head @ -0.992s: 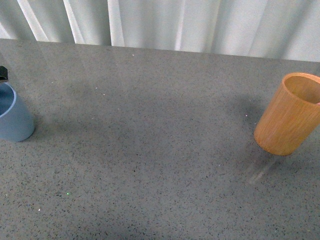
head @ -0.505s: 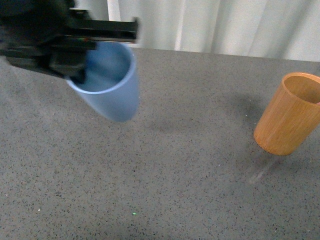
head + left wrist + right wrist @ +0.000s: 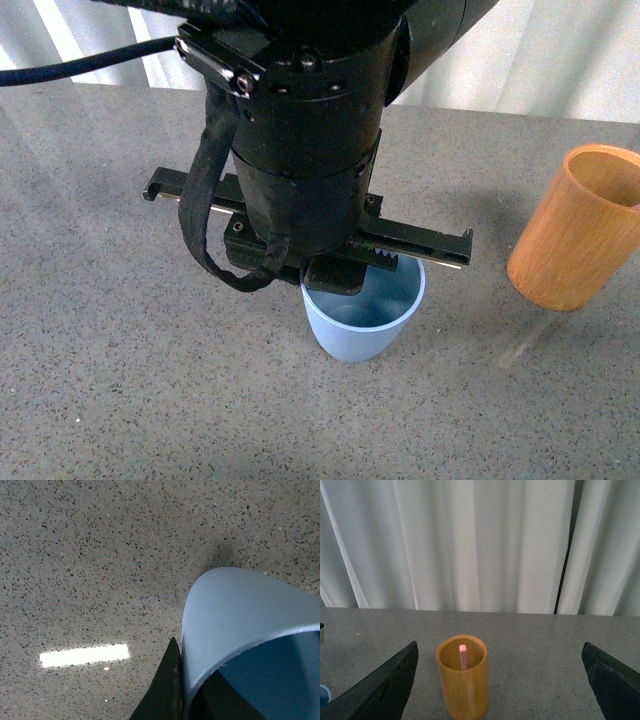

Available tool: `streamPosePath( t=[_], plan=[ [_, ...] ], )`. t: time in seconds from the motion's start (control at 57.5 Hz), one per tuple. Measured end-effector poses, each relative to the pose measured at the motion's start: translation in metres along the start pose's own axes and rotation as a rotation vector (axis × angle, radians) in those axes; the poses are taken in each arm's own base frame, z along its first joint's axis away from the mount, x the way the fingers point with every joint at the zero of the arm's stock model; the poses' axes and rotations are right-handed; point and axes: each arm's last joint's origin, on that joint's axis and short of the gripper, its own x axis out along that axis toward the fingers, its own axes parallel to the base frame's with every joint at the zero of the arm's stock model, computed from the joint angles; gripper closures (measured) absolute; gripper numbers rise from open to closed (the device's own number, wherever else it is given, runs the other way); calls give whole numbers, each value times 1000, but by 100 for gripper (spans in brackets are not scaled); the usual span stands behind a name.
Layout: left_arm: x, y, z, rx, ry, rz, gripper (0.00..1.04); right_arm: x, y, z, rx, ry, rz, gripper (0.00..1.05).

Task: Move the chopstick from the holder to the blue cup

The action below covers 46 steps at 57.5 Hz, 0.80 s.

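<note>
The blue cup (image 3: 362, 322) is upright near the middle of the table, its rim pinched by my left gripper (image 3: 335, 278), which is shut on it; the arm hides the cup's far side. In the left wrist view one finger (image 3: 167, 690) lies outside the cup wall (image 3: 235, 615) and the other inside. The holder (image 3: 580, 230) stands at the right. Seen from the right wrist, the holder (image 3: 464, 690) has one pink chopstick (image 3: 462, 656) upright in it. My right gripper (image 3: 500, 690) is open, back from the holder, its fingers wide on either side.
The grey speckled table (image 3: 120, 380) runs back to a white curtain (image 3: 480, 545) along its far edge. The black left arm (image 3: 310, 130) and its cable (image 3: 90, 65) fill the upper middle of the front view. A gap of bare table separates cup and holder.
My left gripper lifted the blue cup from the far left of the table and carried it right and down to the middle. The holder has not moved.
</note>
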Motion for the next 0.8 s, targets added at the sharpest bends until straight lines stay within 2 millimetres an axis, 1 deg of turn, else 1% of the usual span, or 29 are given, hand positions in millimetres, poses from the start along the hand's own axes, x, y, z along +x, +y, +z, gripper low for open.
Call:
streamPosePath(
  t=[0.157, 0.453, 0.505, 0.557, 0.696, 0.801],
  plan=[
    [6, -1, 2, -18, 4, 3, 101, 0, 0, 0, 0, 0, 0, 10],
    [9, 1, 5, -43, -4, -9, 101, 0, 0, 0, 0, 0, 0, 10],
    [9, 2, 6, -46, -5, -11, 96, 0, 0, 0, 0, 0, 0, 10],
    [10, 3, 6, -49, -9, -12, 87, 0, 0, 0, 0, 0, 0, 10],
    [9, 5, 9, -60, -19, -22, 69, 0, 0, 0, 0, 0, 0, 10],
    [3, 10, 13, -75, -45, -38, 53, 0, 0, 0, 0, 0, 0, 10]
  ],
)
